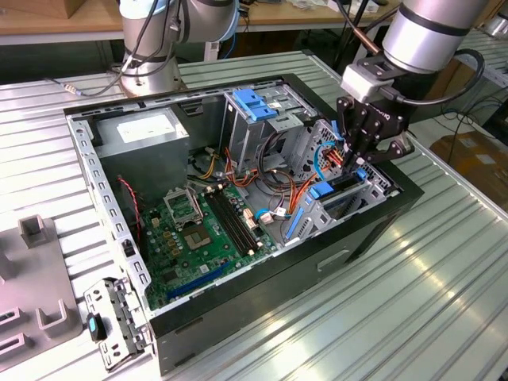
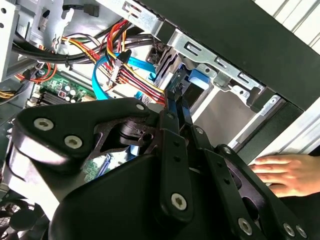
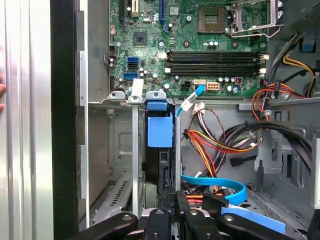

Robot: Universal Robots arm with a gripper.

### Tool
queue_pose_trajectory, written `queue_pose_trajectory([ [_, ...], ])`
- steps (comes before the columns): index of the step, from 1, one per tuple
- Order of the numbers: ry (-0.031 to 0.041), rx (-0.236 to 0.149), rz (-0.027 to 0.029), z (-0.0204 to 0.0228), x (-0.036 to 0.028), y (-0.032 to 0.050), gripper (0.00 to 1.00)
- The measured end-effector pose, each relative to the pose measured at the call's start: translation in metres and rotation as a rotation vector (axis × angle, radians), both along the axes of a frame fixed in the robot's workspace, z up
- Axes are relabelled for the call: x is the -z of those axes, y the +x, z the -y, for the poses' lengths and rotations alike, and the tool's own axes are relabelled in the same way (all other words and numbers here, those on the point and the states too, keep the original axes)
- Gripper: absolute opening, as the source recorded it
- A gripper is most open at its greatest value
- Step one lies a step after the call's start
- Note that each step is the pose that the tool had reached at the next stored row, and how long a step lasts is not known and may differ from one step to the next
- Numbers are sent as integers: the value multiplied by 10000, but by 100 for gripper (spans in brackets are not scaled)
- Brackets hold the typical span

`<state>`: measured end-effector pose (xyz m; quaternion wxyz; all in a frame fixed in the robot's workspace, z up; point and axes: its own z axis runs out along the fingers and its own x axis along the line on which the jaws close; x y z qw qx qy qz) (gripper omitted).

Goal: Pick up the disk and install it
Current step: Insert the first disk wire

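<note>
The disk (image 3: pixel 159 167) stands on edge in a metal bay slot at the front of the open computer case (image 1: pixel 238 302). Its blue plastic rail (image 3: pixel 160 131) faces the motherboard. In the exterior view the disk (image 1: pixel 343 189) sits low in the bay at that view's right. My gripper (image 3: pixel 176 196) is down in the case right at the disk's near end, fingers nearly closed, most likely with something thin between them. In the second wrist view the gripper (image 2: pixel 176 97) has its thin tips close beside the blue rail (image 2: pixel 198 79). In the exterior view the gripper (image 1: pixel 355 163) hangs over the bay.
Bundles of coloured cables (image 3: pixel 225 145) and a blue flat cable (image 3: pixel 220 187) crowd the space beside the bay. A drive cage with a blue top (image 1: pixel 254 107), a grey power-supply box (image 1: pixel 143 131) and the motherboard (image 1: pixel 198 230) lie in the case. A person's hand (image 2: pixel 285 172) rests outside it.
</note>
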<state>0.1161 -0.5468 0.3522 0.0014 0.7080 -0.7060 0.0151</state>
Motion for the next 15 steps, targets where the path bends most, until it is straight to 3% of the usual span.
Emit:
queue_pose_trajectory([
  [8,-1,-143,0,34,17,0,16],
  [15,-1,-143,0,40,50,0,16],
])
